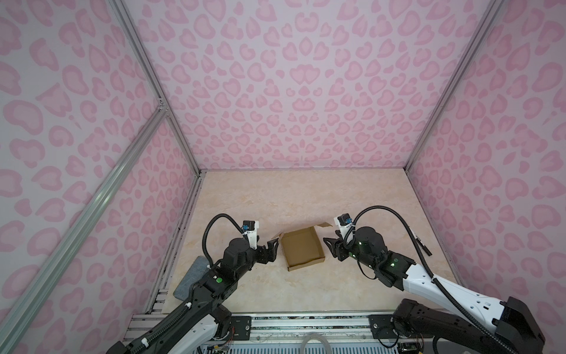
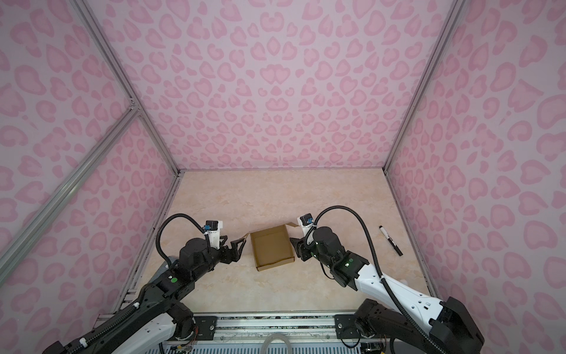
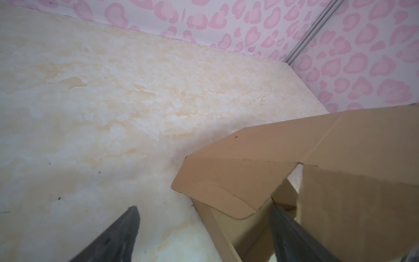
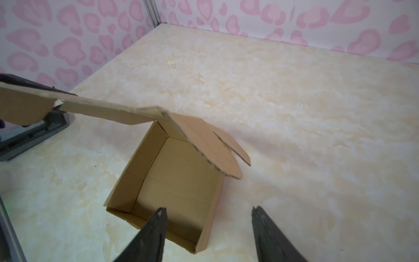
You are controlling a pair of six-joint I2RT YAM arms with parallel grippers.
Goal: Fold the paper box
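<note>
Mid-desk, between both arms, sat the shallow brown corrugated-cardboard paper box (image 1: 301,246), flat on the beige marbled desk (image 1: 306,196). The tray part was formed: four low walls up, inside empty. The lid panel (image 4: 204,140) stood up from the far wall, not closed, with a rounded side tab (image 3: 226,181) splayed out at each end.

The left claw (image 1: 272,249) sat at the box's far-left corner, jaws spread wide and holding nothing. In the left wrist view that tab lay in line with the gap between the fingers, contact unclear. The right claw (image 1: 330,248) was just beside the right wall, jaws parted and empty. The right wrist view put that wall in line with the gap between its fingers (image 4: 154,233).

Judgement: the box looked light and thin, stiff across panels but quick to bend at scored creases. It would likely slide on the smooth desk if pushed from one side, so the opposite wall wants bracing. Edges would crush under a hard pinch. Best hold was probably the lid's free edge or a tab near its crease, pinched across the sheet.

A grey felt block (image 1: 191,277) lay by the left arm and a black marker pen (image 2: 390,240) off right, both well apart from the box.
</note>
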